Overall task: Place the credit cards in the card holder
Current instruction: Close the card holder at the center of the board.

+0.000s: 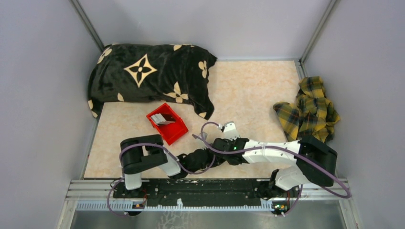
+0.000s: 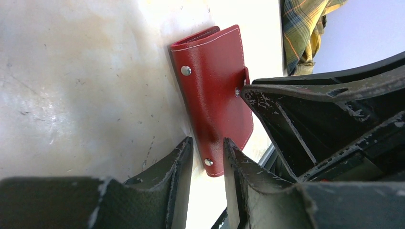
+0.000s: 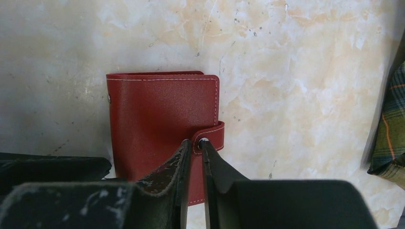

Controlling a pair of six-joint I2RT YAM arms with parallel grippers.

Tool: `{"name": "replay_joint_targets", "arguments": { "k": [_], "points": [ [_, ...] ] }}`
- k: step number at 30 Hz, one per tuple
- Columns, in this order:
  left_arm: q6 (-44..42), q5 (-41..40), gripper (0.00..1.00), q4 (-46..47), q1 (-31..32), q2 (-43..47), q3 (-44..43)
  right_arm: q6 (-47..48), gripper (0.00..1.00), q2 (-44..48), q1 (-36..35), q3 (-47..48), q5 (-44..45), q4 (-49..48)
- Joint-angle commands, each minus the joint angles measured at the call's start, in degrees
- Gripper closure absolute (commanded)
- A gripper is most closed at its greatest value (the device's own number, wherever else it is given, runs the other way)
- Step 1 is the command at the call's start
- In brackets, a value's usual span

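Lab test cell: grey partition walls (image 1: pixel 38 95), aluminium mounting rail (image 1: pixel 205 183), marble-look tabletop (image 1: pixel 253 86).

Closed dark-red leather-like card holder (image 3: pixel 157 112) with white stitching, flat on pale marbled beige table (image 3: pixel 296 71). Small snap tab (image 3: pixel 213 135) wrapped round its right edge. Black two-finger right gripper (image 3: pixel 196 142) low in view, jaws a narrow slit apart, tips at the tab's studded end. Green-yellow plaid cloth (image 3: pixel 389 129) far right, apart from holder.

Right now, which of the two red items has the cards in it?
The bright red bin, holding the credit cards; the darker red card holder is folded shut.
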State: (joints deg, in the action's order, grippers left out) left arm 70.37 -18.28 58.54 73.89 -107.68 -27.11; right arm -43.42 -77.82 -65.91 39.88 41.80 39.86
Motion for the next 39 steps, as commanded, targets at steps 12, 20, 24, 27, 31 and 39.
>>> {"name": "replay_joint_targets", "arguments": {
  "k": [12,20,24,27,31,39],
  "points": [
    [-0.26,2.77,0.63,-3.1,0.47,-5.43,3.06,2.23,0.96,-0.8,0.91,3.27,-0.54,-1.18],
    [-0.3,2.99,0.63,-3.4,0.45,-6.03,2.58,3.43,0.97,-0.09,0.94,3.87,-1.96,-1.33],
    [-0.56,3.08,0.63,-3.52,0.43,-6.03,2.3,3.39,0.98,-0.24,0.93,3.91,-2.85,-0.71],
    [-0.72,3.08,0.63,-3.73,0.42,-6.0,2.04,2.74,0.98,-0.14,0.94,3.6,-3.51,0.13],
    [-0.76,3.17,0.63,-3.58,0.39,-6.2,1.85,2.37,0.99,0.19,0.96,3.04,-4.32,0.3],
    [-0.86,3.35,0.64,-3.11,0.46,-6.35,1.88,2.52,1.0,-0.56,0.95,2.66,-4.85,-0.42]
  ]
}}
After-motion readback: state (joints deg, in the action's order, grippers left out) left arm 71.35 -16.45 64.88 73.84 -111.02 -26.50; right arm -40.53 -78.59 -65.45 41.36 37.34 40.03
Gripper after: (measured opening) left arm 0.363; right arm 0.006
